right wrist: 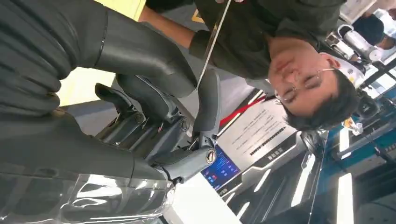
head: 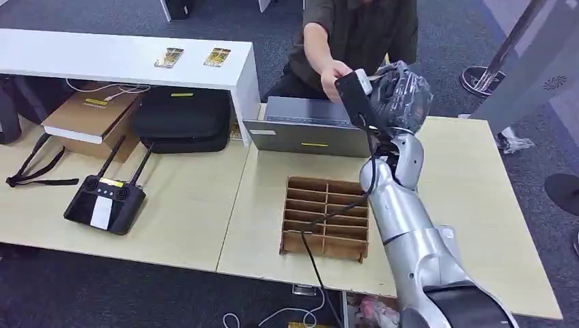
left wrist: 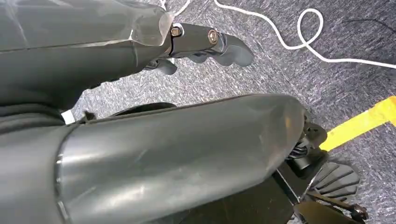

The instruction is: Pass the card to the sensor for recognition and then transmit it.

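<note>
From the head view I see my right robot hand (head: pixel 399 92) raised above the far edge of the desk (head: pixel 471 205), holding the card (head: pixel 353 96) out toward a person seated behind it. The person's hand (head: pixel 333 76) has hold of the card's other side, so both grip it at once. In the right wrist view the card (right wrist: pixel 212 44) appears edge-on as a thin pale line, pinched between the thick thumb and the dark fingers (right wrist: pixel 208 100), which are closed in on it. Below the raised arm a grey laptop (head: pixel 307 126) stands open on the desk, and nearer me stands a brown cardboard divider tray (head: pixel 326 219). Well to the left lie a black remote controller (head: pixel 104 203) with two antennas, a black bag (head: pixel 183 117) and a cardboard box (head: pixel 92 117). My left robot hand (left wrist: pixel 205 44) hangs over grey carpet (left wrist: pixel 289 70) with a white cable (left wrist: pixel 299 32); its fingers are open, holding nothing.
</note>
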You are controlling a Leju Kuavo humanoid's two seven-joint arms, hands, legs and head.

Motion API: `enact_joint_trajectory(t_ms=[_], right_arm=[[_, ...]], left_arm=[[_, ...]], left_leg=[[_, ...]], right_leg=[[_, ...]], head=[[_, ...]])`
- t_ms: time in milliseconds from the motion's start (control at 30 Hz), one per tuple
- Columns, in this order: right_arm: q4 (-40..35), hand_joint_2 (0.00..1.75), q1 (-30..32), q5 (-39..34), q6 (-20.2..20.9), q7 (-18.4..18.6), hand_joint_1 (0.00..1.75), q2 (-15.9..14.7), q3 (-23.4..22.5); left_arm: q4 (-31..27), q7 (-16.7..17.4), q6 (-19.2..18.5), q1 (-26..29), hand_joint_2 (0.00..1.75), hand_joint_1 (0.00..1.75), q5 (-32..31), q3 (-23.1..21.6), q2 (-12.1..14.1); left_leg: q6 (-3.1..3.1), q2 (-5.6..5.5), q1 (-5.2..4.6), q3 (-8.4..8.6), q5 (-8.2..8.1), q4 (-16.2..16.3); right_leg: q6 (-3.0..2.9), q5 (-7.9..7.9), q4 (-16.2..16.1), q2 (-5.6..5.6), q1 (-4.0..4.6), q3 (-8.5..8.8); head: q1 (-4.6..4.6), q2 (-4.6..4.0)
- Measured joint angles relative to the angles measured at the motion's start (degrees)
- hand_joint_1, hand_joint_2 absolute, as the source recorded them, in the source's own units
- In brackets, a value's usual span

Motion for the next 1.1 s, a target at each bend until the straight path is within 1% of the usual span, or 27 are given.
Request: enact_joint_trajectory(t_ms=[133,167,367,500,633,700,867,900,967,1000,1033,1100], right_arm=[[0.6,1.75,-0.1,0.1,-0.1,0.5,1.75,0.0,0.1],[0.7,1.75,-0.1,0.1,0.0,0.5,0.00,0.0,0.2],[0.9,1.75,0.1,-0.1,-0.1,0.6,0.00,0.0,0.2],[-1.5,1.75,1.9,-1.4,-0.3,-0.4,0.00,-0.1,0.2],[-6.4,1.75,5.6,-2.6,-1.1,-1.8,0.00,-0.6,0.3],[-10.1,1.75,8.1,-3.3,-1.9,-2.5,0.00,-1.2,0.5],[-22.6,1.75,18.9,-5.4,-3.3,-4.1,0.00,-3.1,0.7],[-26.2,1.75,21.9,-5.8,-3.4,-4.9,0.00,-3.5,0.6],[-33.0,1.75,28.4,-6.8,-3.5,-8.1,0.00,-3.7,0.3],[-36.3,1.75,31.7,-7.3,-3.5,-10.2,0.00,-3.7,-0.2],[-40.1,1.75,34.7,-8.1,-3.5,-13.6,0.00,-3.5,-1.1],[-45.8,1.75,39.7,-9.7,-3.5,-19.1,0.00,-2.9,-3.3]], left_arm=[[0.0,0.2,-0.2,0.0,0.00,0.00,0.2,-0.5,0.0],[0.0,0.2,-0.3,0.0,0.00,0.00,0.2,-0.7,0.0],[0.0,0.9,-0.4,0.0,0.00,0.00,0.3,-1.7,0.1],[0.0,1.4,-0.2,0.0,0.00,0.00,0.8,-2.6,0.2],[0.0,1.6,0.4,0.1,0.00,0.00,1.8,-2.9,0.3],[0.0,1.7,0.6,0.2,0.00,0.00,2.4,-3.0,0.3],[0.0,1.6,2.1,0.8,0.00,0.00,5.2,-2.9,0.4],[0.0,1.4,2.4,1.0,0.00,0.00,5.7,-2.9,0.4],[0.0,0.8,3.4,1.6,0.00,0.00,7.1,-2.8,0.5],[0.0,0.6,3.6,1.9,0.00,0.00,7.6,-2.6,0.5],[0.0,0.2,4.1,2.2,0.00,0.00,8.2,-2.5,0.6],[0.0,-0.4,4.9,2.8,0.00,0.00,8.9,-2.3,0.6]], left_leg=[[0.00,0.00,0.00,0.00,0.00,0.0],[0.00,0.00,0.00,0.00,0.00,0.0],[0.00,0.01,0.00,0.01,0.00,0.0],[0.00,0.00,0.00,0.01,0.00,0.0],[0.00,0.00,0.00,0.01,0.00,0.0],[0.01,0.00,0.00,0.01,-0.02,0.0],[0.01,-0.06,0.00,0.00,-0.10,0.0],[0.03,-0.07,0.00,0.00,-0.12,0.0],[0.02,-0.08,0.00,0.00,-0.20,0.0],[0.02,-0.08,0.00,-0.02,-0.23,0.0],[0.05,-0.09,0.00,-0.02,-0.26,0.0],[0.05,-0.08,0.00,-0.02,-0.31,0.0]], right_leg=[[0.00,0.00,0.0,0.00,0.00,0.00],[0.00,0.00,0.0,0.00,0.00,-0.01],[0.00,0.00,0.0,0.01,0.00,-0.02],[0.00,0.00,0.0,0.01,0.00,-0.03],[0.00,-0.01,0.0,0.00,0.00,-0.02],[0.01,-0.01,0.0,0.01,0.00,-0.03],[0.01,-0.06,-0.1,-0.05,0.00,-0.02],[0.02,-0.08,-0.1,-0.05,0.00,-0.02],[0.00,-0.14,-0.1,-0.06,0.00,-0.02],[0.00,-0.15,-0.1,-0.07,0.00,-0.03],[0.05,-0.20,-0.1,-0.08,0.00,-0.02],[0.03,-0.26,-0.1,-0.07,0.00,-0.02]], head=[[0.02,0.00],[0.00,0.00],[0.00,0.00],[0.00,0.00],[0.02,0.00],[0.02,0.00],[0.00,0.00],[0.02,0.00],[0.04,0.00],[-0.02,0.00],[0.00,0.00],[0.00,0.00]])
